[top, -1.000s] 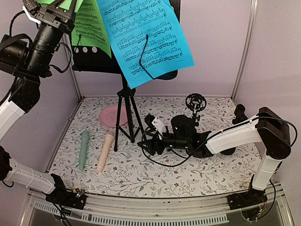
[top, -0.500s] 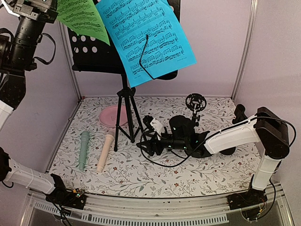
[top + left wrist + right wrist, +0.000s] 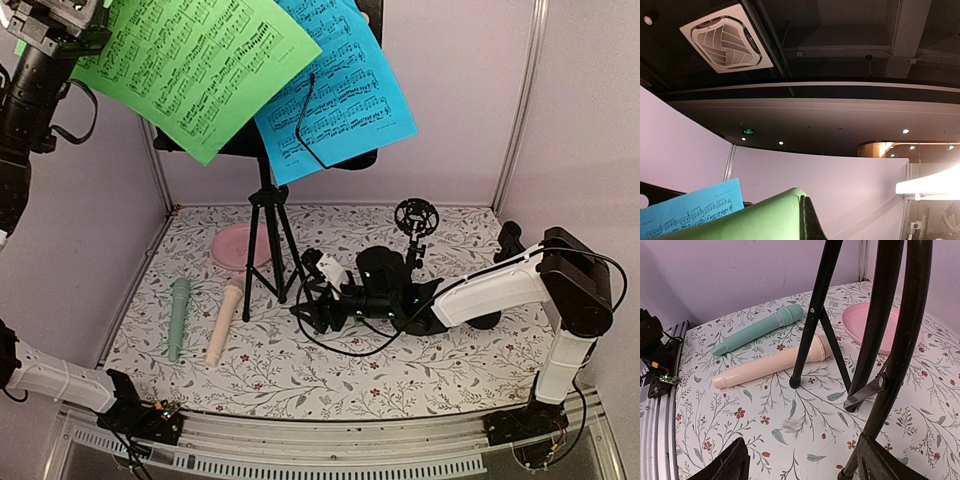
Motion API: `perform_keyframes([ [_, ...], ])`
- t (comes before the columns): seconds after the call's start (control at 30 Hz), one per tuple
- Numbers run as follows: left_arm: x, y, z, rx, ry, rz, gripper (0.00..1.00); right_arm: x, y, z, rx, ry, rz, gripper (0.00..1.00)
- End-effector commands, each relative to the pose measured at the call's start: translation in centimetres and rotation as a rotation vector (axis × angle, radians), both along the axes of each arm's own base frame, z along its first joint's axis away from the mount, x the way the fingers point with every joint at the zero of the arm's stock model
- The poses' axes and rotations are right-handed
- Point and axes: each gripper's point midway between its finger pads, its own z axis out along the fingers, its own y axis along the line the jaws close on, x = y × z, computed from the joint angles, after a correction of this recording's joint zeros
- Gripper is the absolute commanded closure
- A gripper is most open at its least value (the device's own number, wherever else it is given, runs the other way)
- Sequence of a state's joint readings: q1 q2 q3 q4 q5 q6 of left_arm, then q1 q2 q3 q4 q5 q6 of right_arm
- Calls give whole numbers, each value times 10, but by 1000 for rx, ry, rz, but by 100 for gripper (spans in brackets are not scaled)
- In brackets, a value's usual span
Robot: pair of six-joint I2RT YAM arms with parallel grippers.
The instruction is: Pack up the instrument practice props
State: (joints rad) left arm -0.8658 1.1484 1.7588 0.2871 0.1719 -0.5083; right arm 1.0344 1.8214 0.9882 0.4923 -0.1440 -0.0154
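My left gripper (image 3: 88, 22) is high at the top left, shut on a corner of the green music sheet (image 3: 190, 70), which hangs free in front of the black perforated music desk (image 3: 245, 150). In the left wrist view the green music sheet (image 3: 750, 220) lies against a black finger (image 3: 811, 225). The blue music sheet (image 3: 340, 90) leans on the desk. My right gripper (image 3: 310, 302) is open low by the tripod legs (image 3: 268, 240); one tripod leg (image 3: 900, 340) runs close by its right finger (image 3: 885, 462). The mint-green microphone (image 3: 178, 318) and the peach microphone (image 3: 222, 323) lie on the mat.
A pink round plate (image 3: 238, 246) sits behind the tripod legs. A small black microphone mount (image 3: 412, 218) stands at the back, right of centre. A black cable (image 3: 340, 345) loops on the mat under my right arm. Lilac walls close in on three sides.
My left gripper has pulled the green sheet up off the desk and swung it right, so it now overlaps the blue sheet. My right gripper has crept slightly left.
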Motion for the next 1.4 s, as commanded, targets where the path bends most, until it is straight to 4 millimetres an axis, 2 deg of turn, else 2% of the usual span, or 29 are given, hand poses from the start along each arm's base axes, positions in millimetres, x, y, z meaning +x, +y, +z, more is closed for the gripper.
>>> perform_keyframes([
  [0.0,18,-30,-57,152,151,-45,100,2,0,6,-3,-23,-14,24],
  [0.03,22,-36,-74,187,184,-52,100,2,0,7,-3,-24,-16,25],
  [0.27,29,-50,-149,408,336,-46,100,1,-1,11,4,-14,-20,25],
  [0.43,41,-40,-177,522,435,62,100,2,0,5,-6,5,-22,25],
  [0.53,45,-42,-192,596,480,81,100,5,-3,5,-19,-1,-47,25],
  [0.67,58,-53,-238,729,576,112,100,11,-11,15,-25,-26,-92,24],
  [0.73,66,-65,-272,793,623,119,100,11,-17,20,-23,-32,-112,25],
  [0.83,70,-84,-309,882,659,125,100,16,-25,30,-23,-42,-163,25],
  [1.07,76,-126,-375,1073,701,157,100,32,-55,48,-50,-29,-339,24],
  [1.17,79,-144,-405,1165,715,162,100,35,-69,45,-80,-6,-405,23],
  [1.37,97,-160,-449,1272,756,233,100,37,-92,28,-143,19,-494,23],
])
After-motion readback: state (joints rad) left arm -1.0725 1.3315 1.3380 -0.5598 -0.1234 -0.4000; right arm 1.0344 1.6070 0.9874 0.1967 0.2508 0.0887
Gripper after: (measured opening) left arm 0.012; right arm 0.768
